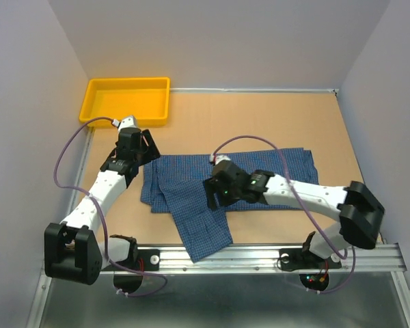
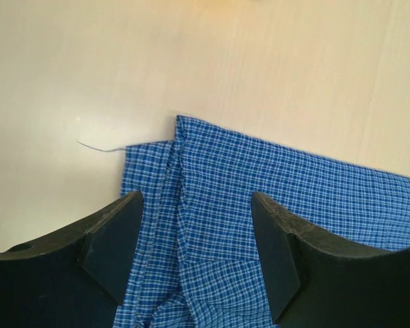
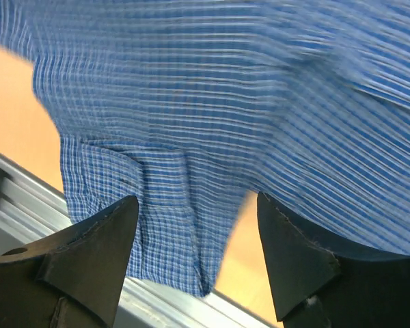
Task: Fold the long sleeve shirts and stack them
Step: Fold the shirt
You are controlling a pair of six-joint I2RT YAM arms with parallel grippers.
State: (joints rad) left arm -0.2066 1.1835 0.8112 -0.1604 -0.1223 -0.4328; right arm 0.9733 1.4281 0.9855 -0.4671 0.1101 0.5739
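Note:
One blue checked long sleeve shirt (image 1: 273,171) lies flat across the middle of the table. Its sleeve (image 1: 201,236) runs toward the near edge and reaches the rail. My left gripper (image 1: 149,147) hovers open over the shirt's far left corner. In the left wrist view that corner (image 2: 212,157) lies just ahead of the open left gripper (image 2: 195,201), and nothing is pinched. My right gripper (image 1: 215,198) is above the shirt's middle, open. In the right wrist view it (image 3: 195,205) looks down on blurred cloth (image 3: 225,89) and the sleeve's cuff (image 3: 157,225).
A yellow tray (image 1: 126,99) stands at the far left corner of the table. A metal rail (image 1: 260,256) runs along the near edge. A loose thread (image 2: 99,147) sticks out left of the shirt corner. Bare tabletop (image 1: 260,119) lies beyond the shirt.

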